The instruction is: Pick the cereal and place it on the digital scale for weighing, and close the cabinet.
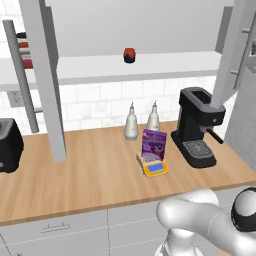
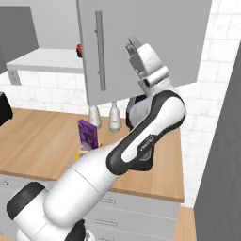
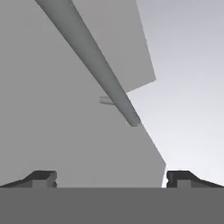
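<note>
Cereal's parked on the scale, cabinet doors hanging open over a wood counter

Room-wise it's a light wooden counter [image 1: 90, 175] across the middle of the left base view, white tile wall behind it, white drawer fronts [image 1: 55, 231] along the bottom edge. The purple cereal [image 1: 153, 145] stands upright on the yellow digital scale [image 1: 154, 167], center frame, just left of the black coffee machine [image 1: 195, 127], with two pale bottles [image 1: 142, 121] right behind it. The cabinet [image 1: 150, 65] fills the top of the frame, both doors swung out, and its shelf holds a small red jar [image 1: 129, 55] at upper center. In the right base view the gripper [image 2: 133, 48] is raised at upper center, right by the grey door with the long bar handle [image 2: 99, 51]. Hand view shows its fingertips [image 3: 43, 178] spread wide apart with nothing between them.
</note>
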